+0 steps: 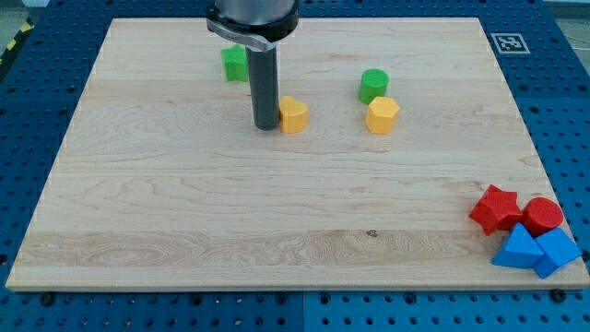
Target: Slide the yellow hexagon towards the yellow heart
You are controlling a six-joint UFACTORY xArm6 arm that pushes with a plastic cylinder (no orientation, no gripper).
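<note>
The yellow hexagon [382,115] lies on the wooden board right of centre, near the view's top. The yellow heart [294,115] lies about a hundred pixels to its left. My tip [267,125] rests on the board just left of the yellow heart, touching or almost touching it. The tip is far to the left of the yellow hexagon, with the heart between them.
A green cylinder [373,85] stands just above the hexagon. A green block [234,63] sits behind the rod, partly hidden. A red star [495,209], a red cylinder [542,215] and two blue blocks [535,249] cluster at the bottom right corner. The board's edge [277,288] runs along the bottom.
</note>
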